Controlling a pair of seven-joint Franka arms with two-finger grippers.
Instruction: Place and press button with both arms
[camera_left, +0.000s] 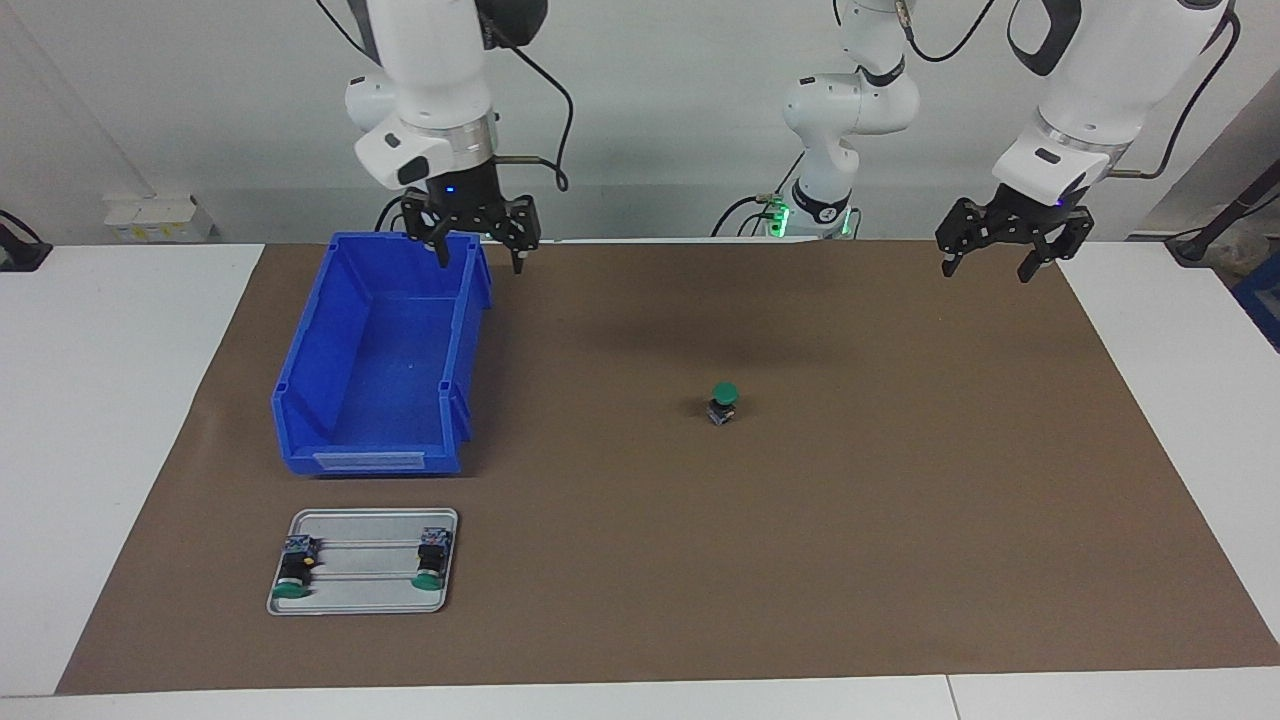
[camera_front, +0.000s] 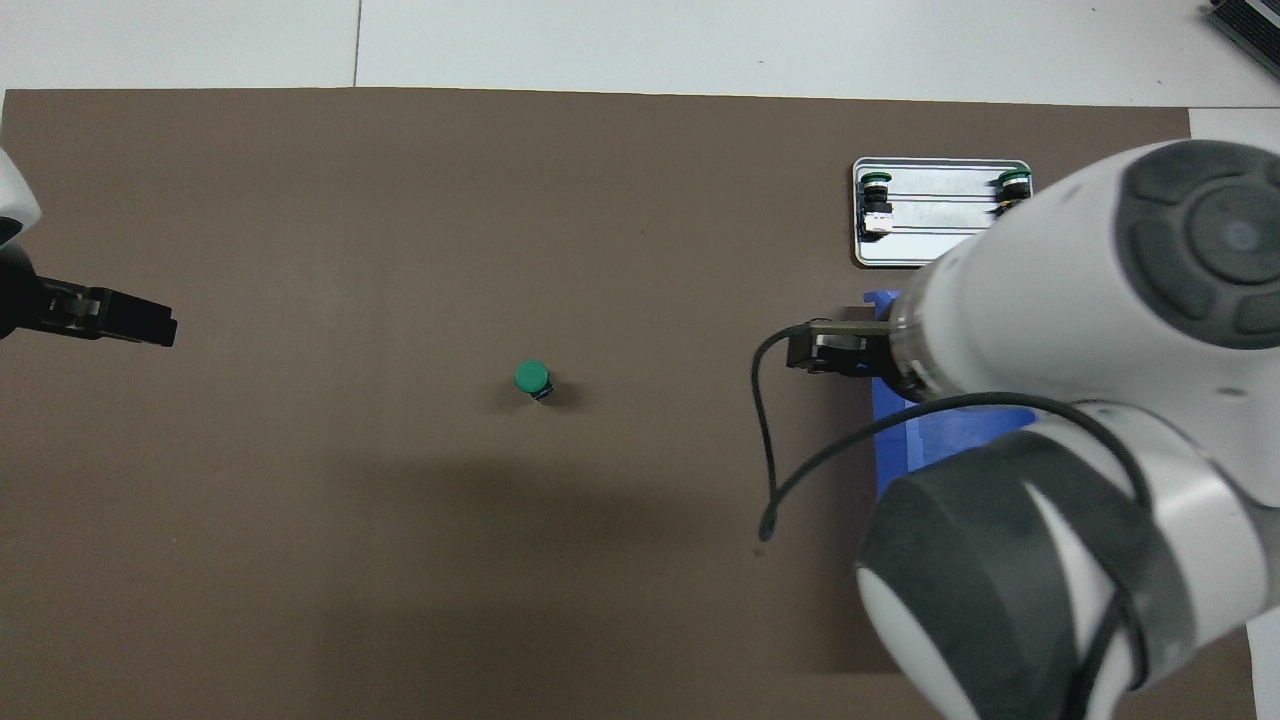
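Standing upright mid-mat, green cap up: the button (camera_left: 723, 401), alone on the brown mat (camera_left: 900, 520). Toward the right arm's end, a blue bin (camera_left: 375, 370), and farther from the robots, a metal tray (camera_left: 365, 595) carrying 2 more buttons (camera_left: 292, 572) on their sides. Raised beside the bin, near its tray-side end, jaws wide and empty: the right gripper (camera_left: 480, 256). Hovering over the mat's edge at the left arm's end, likewise spread and empty: the left gripper (camera_left: 985, 266).
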